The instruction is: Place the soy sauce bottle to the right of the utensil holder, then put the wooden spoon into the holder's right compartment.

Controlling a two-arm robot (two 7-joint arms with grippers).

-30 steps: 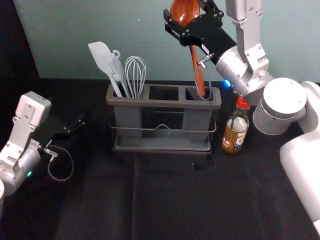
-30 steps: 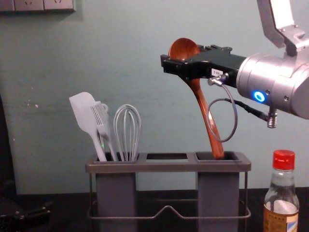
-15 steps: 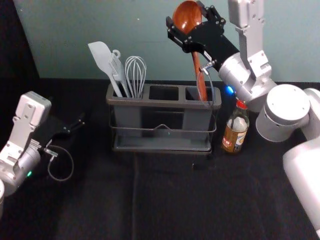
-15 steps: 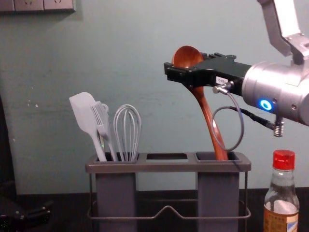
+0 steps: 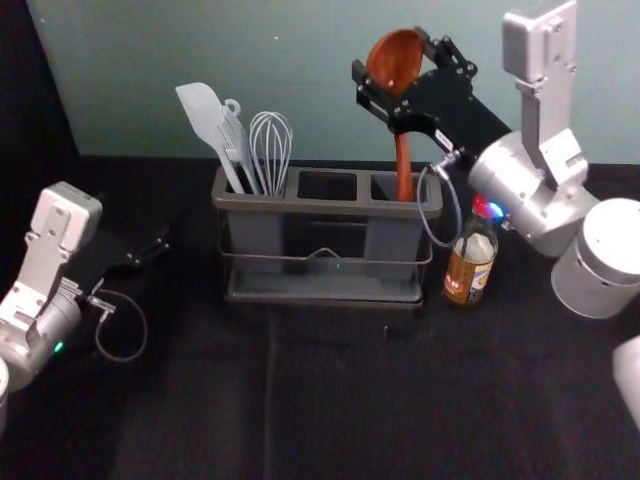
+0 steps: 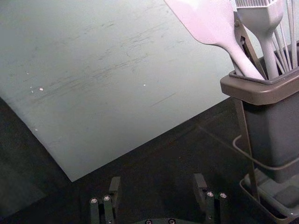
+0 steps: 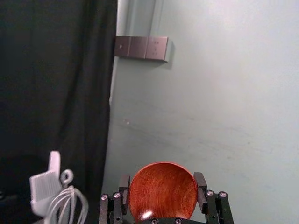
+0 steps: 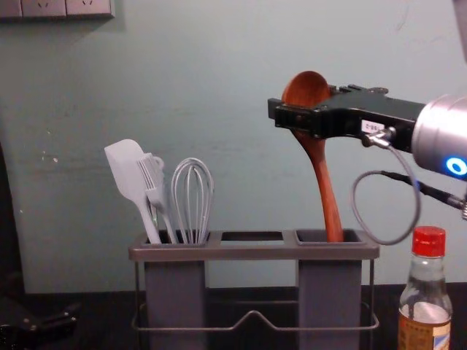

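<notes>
At the far left of your head view, the left gripper (image 5: pixel 156 248) is parked above the black tabletop (image 5: pixel 200 410), its fingers spread wide with nothing between them. To its right stands the utensil holder (image 5: pixel 325 208), whose left compartment bears a spatula (image 5: pixel 203 115), a brush (image 5: pixel 235 143) and a whisk (image 5: pixel 271 152). Above the holder's right end you see the right gripper (image 5: pixel 389 53), its fingers well parted but closed on either side of the bowl of the wooden spoon (image 5: pixel 398 62). The bowl lies between the fingertips; the handle runs down below the gripper, leaning slightly, with its lower end inside the right compartment. Just beside the holder, on its right, the soy sauce bottle (image 5: pixel 469 270) stands upright, lower than the gripper and apart from its fingers.
</notes>
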